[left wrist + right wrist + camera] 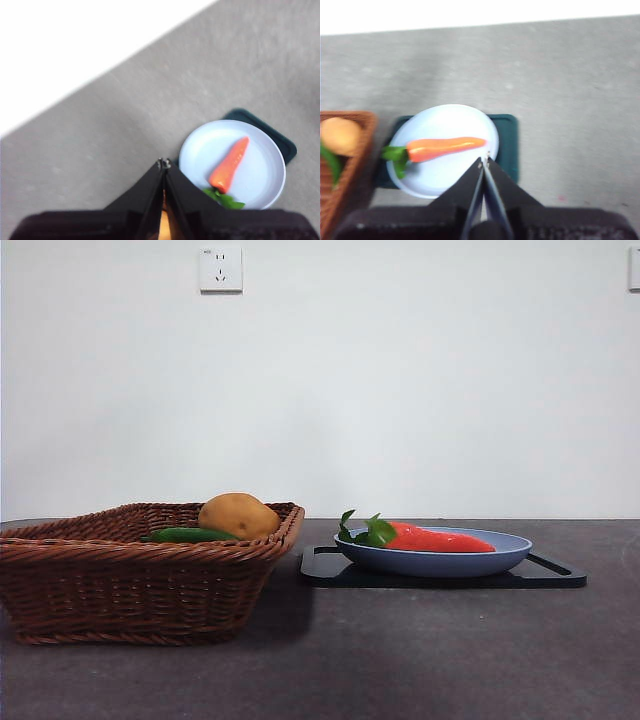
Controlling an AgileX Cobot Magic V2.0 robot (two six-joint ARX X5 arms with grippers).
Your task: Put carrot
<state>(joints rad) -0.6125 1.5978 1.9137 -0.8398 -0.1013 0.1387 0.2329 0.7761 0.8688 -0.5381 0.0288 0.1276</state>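
— Two containers sit on the table (pixel 420 660) in our front view: a brown wicker basket (pixel 140 585) and, just beside it, a blue plate (pixel 440 560) resting on a dark tray (pixel 560 575). Where do we find the carrot (pixel 440 538)?

— We see it lying flat in the plate, its green leaves pointing toward the basket. The basket holds a potato (pixel 238 515) and a slim green vegetable (pixel 190 535) next to it. No arm shows in this view. Behind the dark grey tabletop stands a plain white wall (pixel 400 380) with a socket (pixel 220 270) high up.

— And from our left wrist?

— Our left gripper (pixel 164 162) hovers above the table with its jaws pressed together at the tips, holding nothing. The carrot (pixel 230 165) lies in the plate (pixel 200 150) just beside those tips, apart from them, well below. A corner of the tray (pixel 282 142) peeks out past the plate.

— The right wrist?

— Our right gripper (pixel 485 161) is likewise closed and empty, its tips hanging over the plate (pixel 445 120) near the carrot's thin end. The carrot (pixel 445 146) lies across the plate, leaves toward the basket (pixel 357 150), where the potato (pixel 340 135) shows. The tray (pixel 507 145) frames the plate on the speckled grey surface.
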